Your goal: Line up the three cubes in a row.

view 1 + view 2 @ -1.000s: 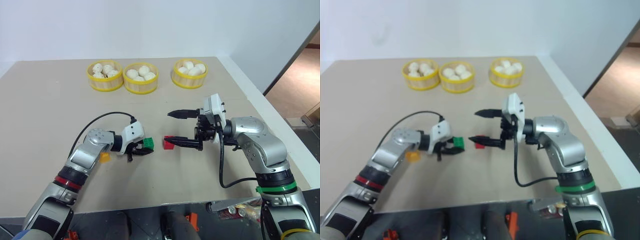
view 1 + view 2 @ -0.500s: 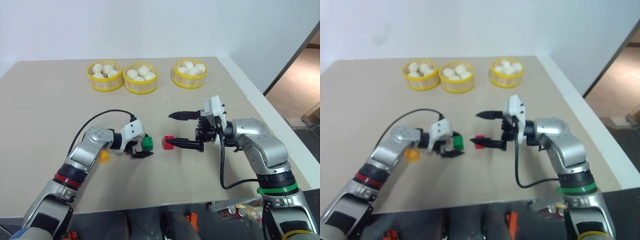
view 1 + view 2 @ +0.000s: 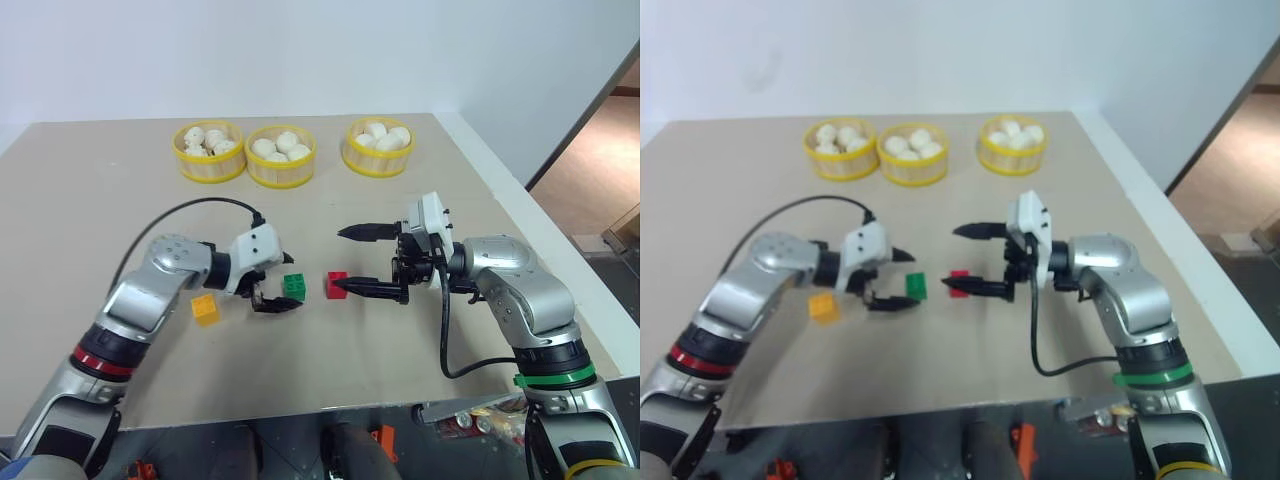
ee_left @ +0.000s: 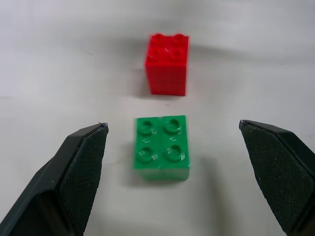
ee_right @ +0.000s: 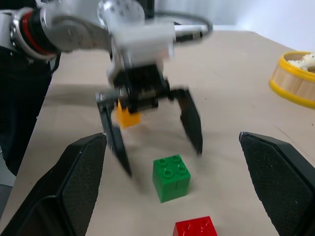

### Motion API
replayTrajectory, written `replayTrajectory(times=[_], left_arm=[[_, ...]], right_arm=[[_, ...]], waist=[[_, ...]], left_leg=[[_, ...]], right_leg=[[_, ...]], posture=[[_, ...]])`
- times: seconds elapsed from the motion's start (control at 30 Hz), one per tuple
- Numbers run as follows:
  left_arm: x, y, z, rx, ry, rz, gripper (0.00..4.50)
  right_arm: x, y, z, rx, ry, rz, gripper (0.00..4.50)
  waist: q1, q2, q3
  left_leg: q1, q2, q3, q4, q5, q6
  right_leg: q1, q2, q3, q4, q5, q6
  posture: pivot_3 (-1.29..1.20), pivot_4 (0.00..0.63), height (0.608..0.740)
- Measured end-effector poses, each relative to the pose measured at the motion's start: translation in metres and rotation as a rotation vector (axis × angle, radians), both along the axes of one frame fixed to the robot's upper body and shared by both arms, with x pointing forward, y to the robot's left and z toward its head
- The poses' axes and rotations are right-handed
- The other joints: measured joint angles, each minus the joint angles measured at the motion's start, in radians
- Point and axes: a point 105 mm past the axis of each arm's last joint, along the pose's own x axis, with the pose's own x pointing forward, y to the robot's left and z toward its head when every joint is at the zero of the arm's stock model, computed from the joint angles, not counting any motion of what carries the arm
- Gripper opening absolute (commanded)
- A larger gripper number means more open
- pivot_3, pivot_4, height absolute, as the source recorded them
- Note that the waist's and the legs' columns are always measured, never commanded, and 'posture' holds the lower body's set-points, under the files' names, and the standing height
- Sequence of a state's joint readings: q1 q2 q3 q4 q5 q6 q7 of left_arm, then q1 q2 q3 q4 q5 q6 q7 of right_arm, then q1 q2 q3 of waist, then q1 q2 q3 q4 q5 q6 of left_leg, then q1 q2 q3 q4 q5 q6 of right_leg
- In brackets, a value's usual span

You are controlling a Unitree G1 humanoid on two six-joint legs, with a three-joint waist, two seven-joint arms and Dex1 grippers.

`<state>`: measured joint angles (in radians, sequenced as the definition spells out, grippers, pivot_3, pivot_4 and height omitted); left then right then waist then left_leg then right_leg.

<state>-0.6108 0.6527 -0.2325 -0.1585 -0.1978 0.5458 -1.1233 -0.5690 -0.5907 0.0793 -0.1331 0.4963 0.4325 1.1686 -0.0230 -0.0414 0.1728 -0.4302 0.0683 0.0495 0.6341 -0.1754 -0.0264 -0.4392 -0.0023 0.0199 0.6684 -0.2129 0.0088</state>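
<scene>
**Inspector:** Since a second ago, the left gripper [image 3: 283,283] has let go of the green cube [image 3: 295,287] and lifted off it; the cube now sits on the table [image 3: 90,220], just beside the red cube [image 3: 336,285]. The right gripper [image 3: 351,261] has not shifted.

**Assistant:** Head views first?

**Inspector:** Both eyes agree. Left jaws stand wide apart above the green cube, holding nothing. Right jaws are likewise spread, empty, the lower finger tip at the red cube's side; contact I cannot confirm. The orange-yellow cube [image 3: 205,309] lies apart, towards the robot's left and a little nearer to it. Three yellow baskets [image 3: 281,170] of buns stand at the far edge, uninvolved.

**Assistant:** Left wrist view?

**Inspector:** Green cube [image 4: 162,148] sits studs up between the two spread fingers [image 4: 81,162], touching neither. Red cube [image 4: 167,64] lies beyond it, a narrow gap between them, edges roughly parallel.

**Assistant:** Right wrist view?

**Inspector:** It looks across at the left gripper [image 5: 150,130] hanging open over the green cube [image 5: 171,178], the orange-yellow cube [image 5: 127,116] behind it.

**Assistant:** Step in hand?

**Inspector:** In my judgement, placement of the second cube is complete. Next, the left arm must go to the orange-yellow cube, grip it squarely, and set it on the green cube's outer side, on the same line.
</scene>
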Motion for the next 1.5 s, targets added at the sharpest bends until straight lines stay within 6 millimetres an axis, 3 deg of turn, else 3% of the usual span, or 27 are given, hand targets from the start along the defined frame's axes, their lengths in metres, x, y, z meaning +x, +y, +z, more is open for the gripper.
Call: replayTrajectory(times=[0.17, 0.27, 0.37, 0.77, 0.87, 1.0, 1.5], left_arm=[[-0.004, 0.01, 0.024, -0.152, -0.014, 0.077, 4.44], [-0.006, 0.029, 0.031, -0.257, -0.039, 0.176, 4.44], [-0.011, 0.052, 0.026, -0.363, -0.05, 0.316, 4.44], [-0.04, 0.098, -0.001, -0.663, -0.203, 0.869, 4.44], [-0.05, 0.1, -0.009, -0.666, -0.225, 0.927, 4.44], [-0.061, 0.085, -0.029, -0.66, -0.166, 0.922, 4.44], [-0.069, 0.089, -0.044, -0.646, -0.141, 1.007, 4.44]], right_arm=[[-0.001, 0.002, 0.005, 0.002, 0.002, 0.025, 4.5], [-0.003, 0.001, 0.005, -0.002, 0.004, 0.033, 4.5], [-0.002, -0.002, 0.005, -0.011, 0.003, 0.025, 4.5], [-0.009, -0.01, 0.002, -0.048, -0.022, 0.06, 4.5], [-0.01, -0.01, 0.001, -0.053, -0.027, 0.068, 4.5], [-0.009, -0.011, 0.0, -0.063, -0.029, 0.068, 4.5], [-0.007, -0.014, -0.004, -0.081, -0.019, 0.066, 4.5]], waist=[[0.0, 0.0, 0.0], [-0.002, 0.0, 0.0], [0.0, 0.0, 0.0], [0.003, 0.0, 0.0], [0.001, 0.0, 0.0], [0.002, 0.0, 0.0], [0.001, 0.0, 0.0]], left_leg=[[0.0, 0.0, 0.001, 0.0, 0.0, 0.0], [0.0, 0.0, 0.001, 0.0, 0.0, 0.0], [0.0, 0.0, 0.0, -0.001, 0.0, 0.0], [0.001, -0.001, 0.001, 0.002, 0.0, 0.001], [0.003, -0.002, 0.001, 0.002, 0.001, 0.001], [0.002, -0.002, 0.001, 0.002, 0.0, 0.001], [0.002, -0.002, 0.001, 0.001, 0.0, 0.0]], right_leg=[[0.0, -0.001, 0.0, -0.001, 0.0, 0.001], [0.0, 0.0, 0.0, -0.001, 0.0, 0.0], [0.0, -0.001, 0.0, -0.001, 0.0, 0.0], [0.003, -0.003, 0.0, -0.003, 0.0, -0.003], [0.003, -0.003, 0.002, -0.003, 0.001, -0.003], [0.002, -0.002, 0.002, -0.003, 0.001, -0.004], [0.001, -0.002, 0.003, -0.003, 0.001, -0.004]], posture=[[0.0, 0.15, 0.74], [0.0, 0.15, 0.74], [0.0, 0.15, 0.74], [0.0, 0.15, 0.74], [0.0, 0.15, 0.74], [0.0, 0.15, 0.74], [0.0, 0.15, 0.74]])
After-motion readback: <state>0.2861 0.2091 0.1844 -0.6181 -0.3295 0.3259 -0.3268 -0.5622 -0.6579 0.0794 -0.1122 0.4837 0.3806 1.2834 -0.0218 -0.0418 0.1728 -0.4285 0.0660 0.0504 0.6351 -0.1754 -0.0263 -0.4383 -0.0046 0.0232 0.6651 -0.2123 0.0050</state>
